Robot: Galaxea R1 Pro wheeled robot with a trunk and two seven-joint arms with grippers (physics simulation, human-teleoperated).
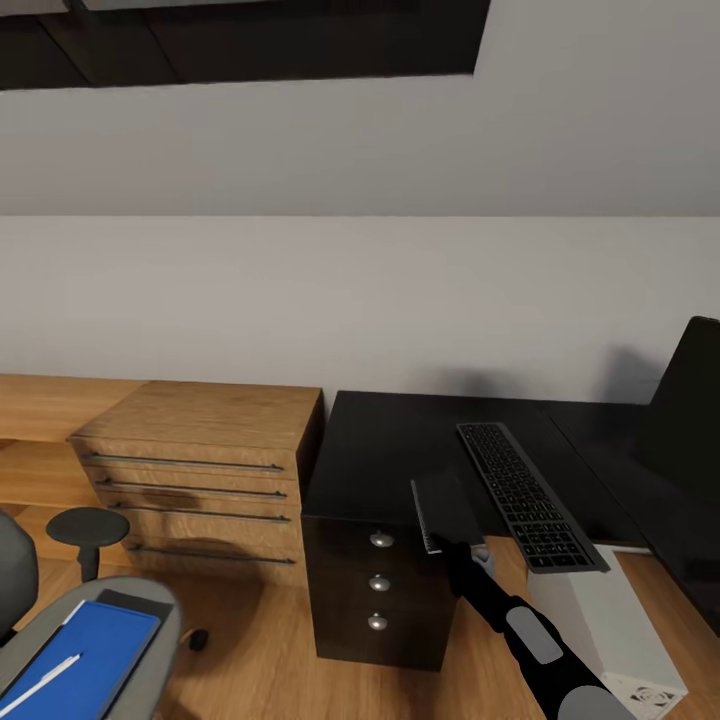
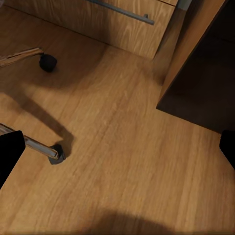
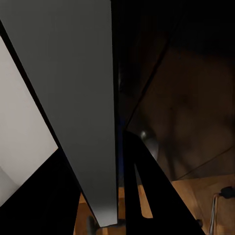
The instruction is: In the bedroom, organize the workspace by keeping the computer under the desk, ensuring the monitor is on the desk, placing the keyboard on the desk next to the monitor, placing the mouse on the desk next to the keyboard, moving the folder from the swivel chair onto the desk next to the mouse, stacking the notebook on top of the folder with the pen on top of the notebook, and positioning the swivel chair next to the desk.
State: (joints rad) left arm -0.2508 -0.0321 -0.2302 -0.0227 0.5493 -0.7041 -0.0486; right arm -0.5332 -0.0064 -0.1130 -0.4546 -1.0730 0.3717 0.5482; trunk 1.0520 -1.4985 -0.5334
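Note:
My right gripper [image 1: 455, 548] is shut on the dark grey notebook [image 1: 443, 508] and holds it tilted up over the front edge of the black desk [image 1: 390, 450]. In the right wrist view the notebook [image 3: 73, 98] is a grey slab beside a black finger [image 3: 142, 191]. The keyboard [image 1: 528, 495] lies on the desk, its near end past the edge. The monitor [image 1: 690, 420] stands at the far right. The grey computer [image 1: 610, 625] sits under the desk. The swivel chair [image 1: 150, 620] at lower left carries the blue folder [image 1: 85, 660] with the pen [image 1: 40, 685] on it. My left gripper [image 2: 117, 152] is open over the floor.
A low wooden drawer unit [image 1: 200, 470] stands left of the desk's black drawers [image 1: 379, 583]. The chair's black armrest [image 1: 88, 525] rises near it. In the left wrist view a chrome chair leg with a caster [image 2: 49, 152] crosses the wooden floor [image 2: 127, 161].

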